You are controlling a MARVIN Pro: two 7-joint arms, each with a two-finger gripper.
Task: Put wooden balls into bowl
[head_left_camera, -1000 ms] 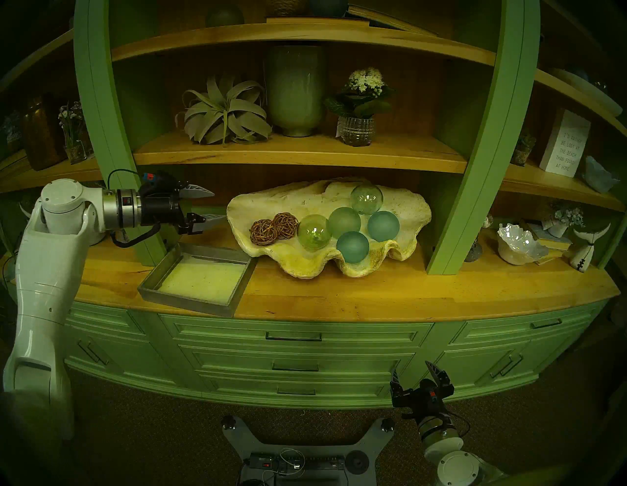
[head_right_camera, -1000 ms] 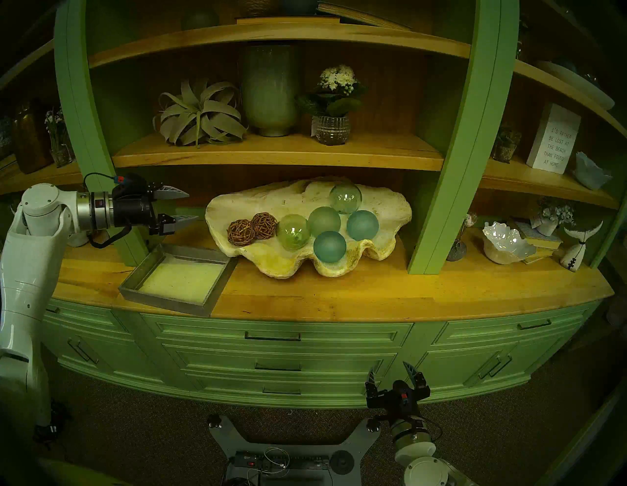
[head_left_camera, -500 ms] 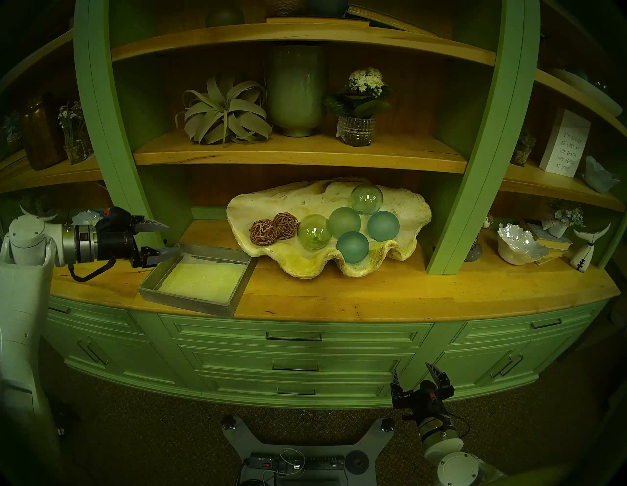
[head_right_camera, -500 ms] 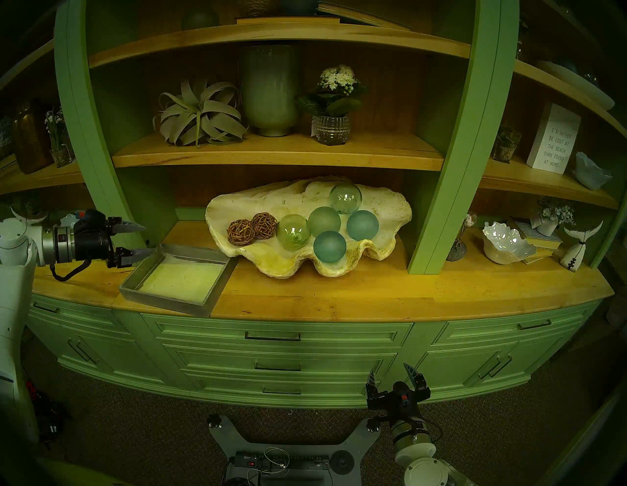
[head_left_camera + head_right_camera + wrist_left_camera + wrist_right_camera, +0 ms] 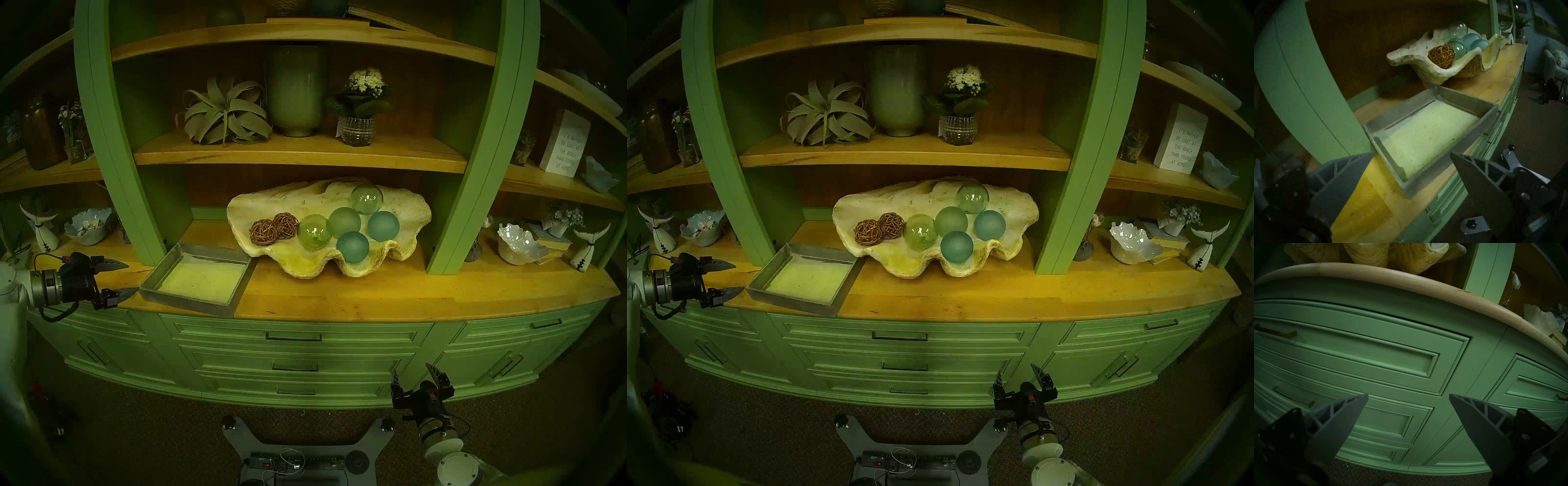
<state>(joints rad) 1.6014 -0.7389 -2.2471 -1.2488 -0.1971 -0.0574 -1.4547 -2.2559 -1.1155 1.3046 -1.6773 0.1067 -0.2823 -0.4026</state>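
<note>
At the far left the left hand [image 5: 130, 277] hangs released and empty at the front edge of the wooden tabletop [image 5: 373, 298], its spread fingers [image 5: 1349, 171] pointing toward the grey square tray [image 5: 190, 298] just beside it. The tray holds only a pale lining. Just right of it sits the clam shell bowl [image 5: 268, 203], and inside, at its left end, the two wooden balls [image 5: 263, 232] lie touching each other, the right one against a clear green glass ball [image 5: 314, 232]. Four more glass balls [image 5: 383, 226] fill the middle. Low on the right, in front of the drawers [image 5: 1373, 351], the right hand [image 5: 414, 371] is released, holding nothing.
</note>
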